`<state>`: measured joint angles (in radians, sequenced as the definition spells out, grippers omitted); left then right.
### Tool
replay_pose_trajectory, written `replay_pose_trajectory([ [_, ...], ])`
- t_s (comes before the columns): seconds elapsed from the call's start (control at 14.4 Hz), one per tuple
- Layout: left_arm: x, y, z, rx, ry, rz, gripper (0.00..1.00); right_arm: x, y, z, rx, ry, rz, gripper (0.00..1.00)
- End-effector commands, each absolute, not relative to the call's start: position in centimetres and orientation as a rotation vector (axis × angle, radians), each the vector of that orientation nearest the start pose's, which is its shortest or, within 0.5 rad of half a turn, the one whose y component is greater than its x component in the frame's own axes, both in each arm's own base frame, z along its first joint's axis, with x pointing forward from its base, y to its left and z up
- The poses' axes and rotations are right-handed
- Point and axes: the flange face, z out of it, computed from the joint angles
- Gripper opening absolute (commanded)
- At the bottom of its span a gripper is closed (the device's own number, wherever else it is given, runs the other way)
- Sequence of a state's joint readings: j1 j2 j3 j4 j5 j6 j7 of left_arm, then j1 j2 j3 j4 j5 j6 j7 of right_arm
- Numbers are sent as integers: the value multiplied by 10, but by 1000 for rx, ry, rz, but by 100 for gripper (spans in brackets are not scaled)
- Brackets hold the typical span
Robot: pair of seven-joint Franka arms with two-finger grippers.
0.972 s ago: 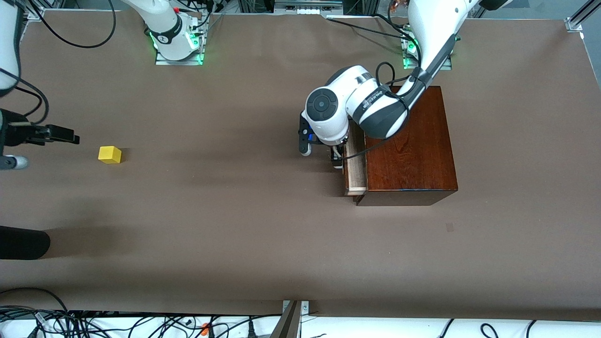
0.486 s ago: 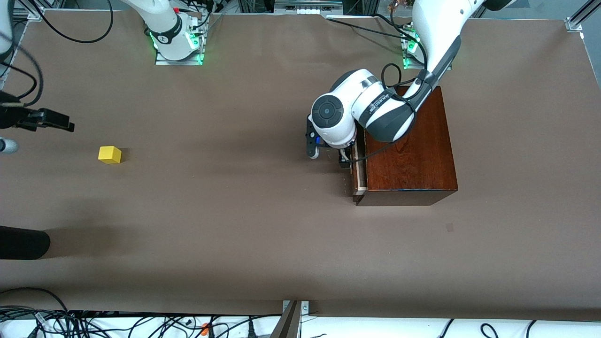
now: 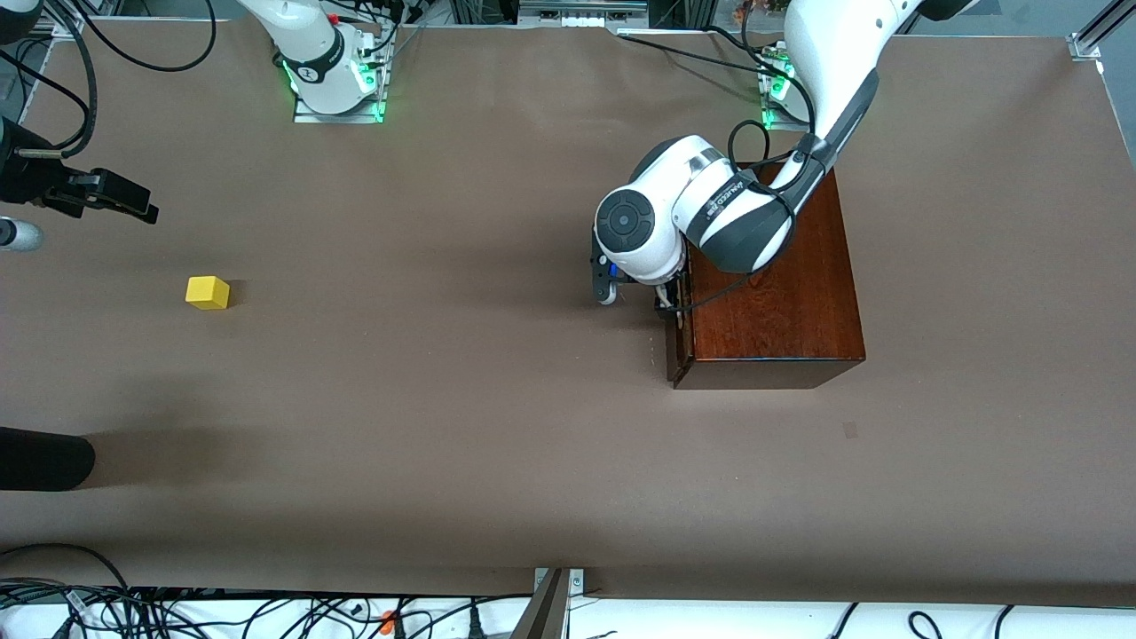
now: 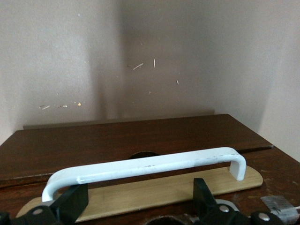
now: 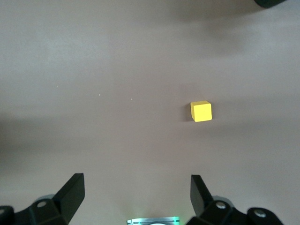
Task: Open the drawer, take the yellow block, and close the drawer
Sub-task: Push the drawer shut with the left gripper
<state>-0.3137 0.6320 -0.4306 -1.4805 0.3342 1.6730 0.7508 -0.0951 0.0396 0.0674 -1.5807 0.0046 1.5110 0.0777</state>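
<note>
The yellow block [image 3: 208,292] lies alone on the brown table toward the right arm's end, and it also shows in the right wrist view as the yellow block [image 5: 201,111]. My right gripper [image 5: 136,187] hangs open and empty in the air, off to one side of the block. The drawer [image 3: 679,342] is pushed into the dark wooden box [image 3: 772,293], its front about flush with the box. My left gripper [image 3: 635,300] stands open in front of the drawer. The drawer's white bar handle [image 4: 140,165] runs just ahead of the left gripper [image 4: 137,204], ungripped.
A black rounded object [image 3: 43,458] juts in at the table's edge on the right arm's end, nearer the front camera than the block. Bare brown table [image 3: 426,355] separates the block from the box. Cables lie along the edge nearest the camera.
The left gripper has moved toward the box and the drawer has slid from partly open to shut. The right gripper has drifted toward the robots' bases, away from the block.
</note>
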Motion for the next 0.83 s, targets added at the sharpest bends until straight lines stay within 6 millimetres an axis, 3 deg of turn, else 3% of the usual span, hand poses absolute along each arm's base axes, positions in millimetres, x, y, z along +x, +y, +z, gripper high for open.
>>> replay_pose_trajectory([
  [0.0,549,-373,319,-2110,2103,574,100,548,-13,598,-3139,200,173,100],
  [0.21,534,-395,342,-2193,2059,510,100,551,-13,599,-3138,178,145,100],
  [0.28,523,-406,360,-2244,2055,475,100,550,-13,600,-3140,181,142,100],
  [0.42,512,-407,397,-2333,1965,453,100,549,-12,605,-3140,181,125,100],
  [0.56,508,-389,438,-2457,1813,458,100,547,-12,606,-3139,183,125,100],
  [0.76,527,-328,487,-2637,1453,432,100,549,-13,602,-3134,188,132,100],
])
